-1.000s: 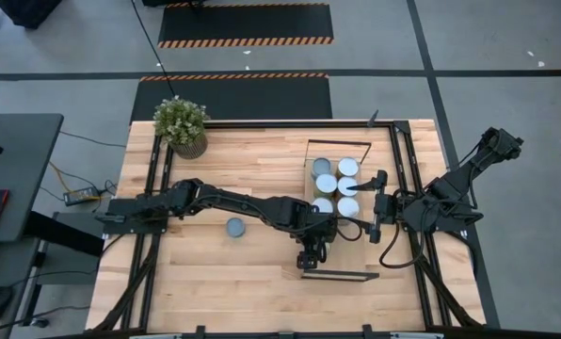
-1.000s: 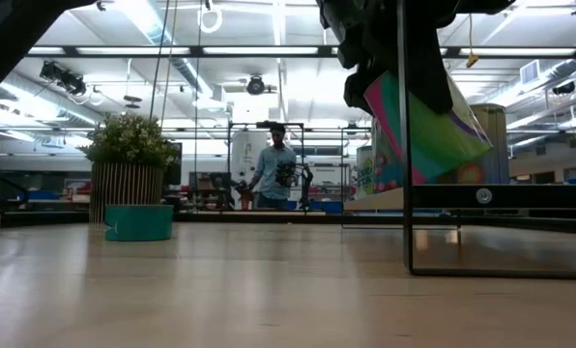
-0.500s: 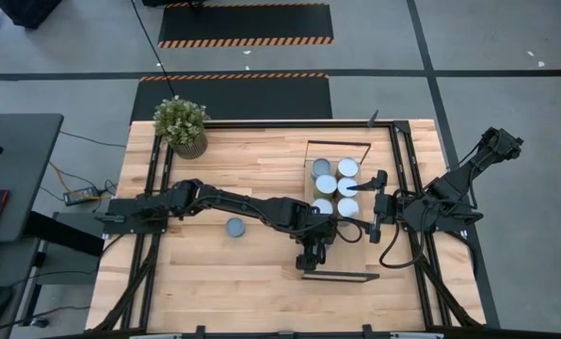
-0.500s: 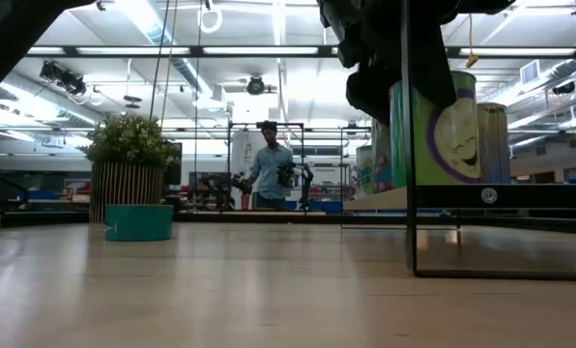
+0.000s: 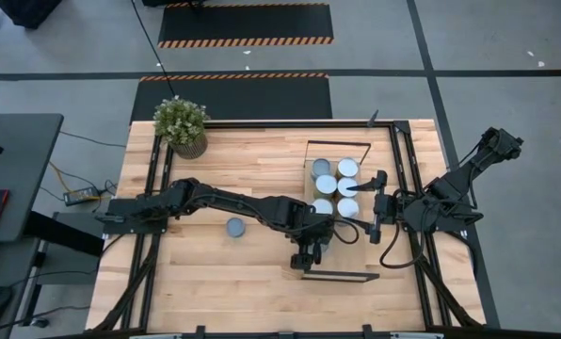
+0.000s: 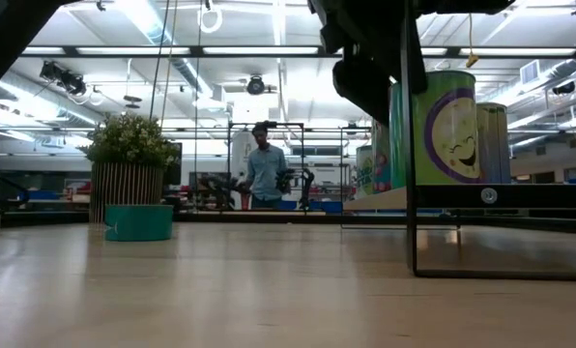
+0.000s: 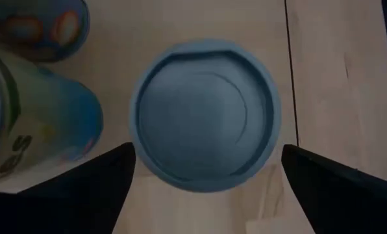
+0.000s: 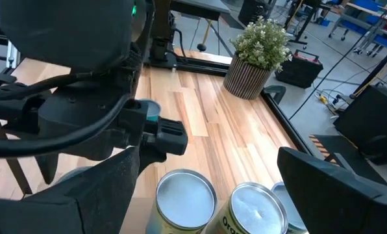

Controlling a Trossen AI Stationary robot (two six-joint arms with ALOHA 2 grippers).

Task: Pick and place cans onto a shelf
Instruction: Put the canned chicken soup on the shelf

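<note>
Reaching across desk [image 5: 262, 273], left pincer [image 5: 309, 254] hangs over shelf [image 5: 342, 252], fingers [image 7: 83, 188] spread wide, holding nothing. Can [image 7: 205, 116] stands right under it on shelf, blue-grey top between fingers, not touched. Six more cans [image 5: 337, 184] stand in bunch on shelf. One can [image 5: 234, 227] alone on desk, well apart. Right pincer [image 5: 378, 202] waits just beside bunch, fingers [image 8: 349, 188] spread. Plant [image 5: 182, 124] at far corner of desk.
</note>
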